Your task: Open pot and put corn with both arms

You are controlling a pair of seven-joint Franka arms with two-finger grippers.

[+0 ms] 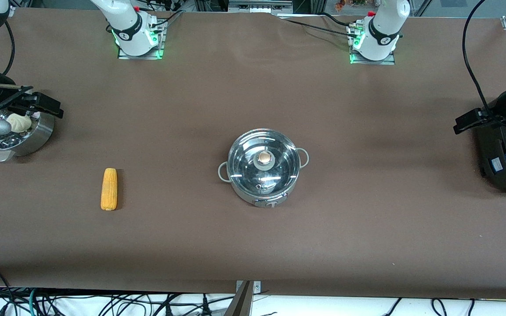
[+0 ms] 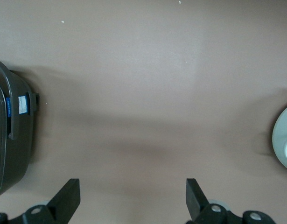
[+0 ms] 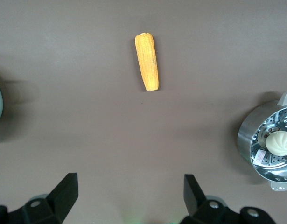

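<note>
The pale green pot point(image 1: 264, 169) stands mid-table with its glass lid and tan knob point(image 1: 265, 157) on it. The corn point(image 1: 109, 189) lies on the brown cloth toward the right arm's end, a little nearer the front camera than the pot; it also shows in the right wrist view point(image 3: 147, 61). My right gripper point(image 3: 130, 183) is open and empty, high over the table's right-arm end beside the steamer basket. My left gripper point(image 2: 132, 186) is open and empty, high over the left-arm end by the black cooker. A sliver of the pot point(image 2: 284, 140) shows in the left wrist view.
A steel steamer basket point(image 1: 37, 134) with a white bun point(image 1: 19, 122) stands at the right arm's end, also in the right wrist view point(image 3: 248, 140). A large black cooker point(image 1: 505, 153) stands at the left arm's end, also in the left wrist view point(image 2: 17, 140).
</note>
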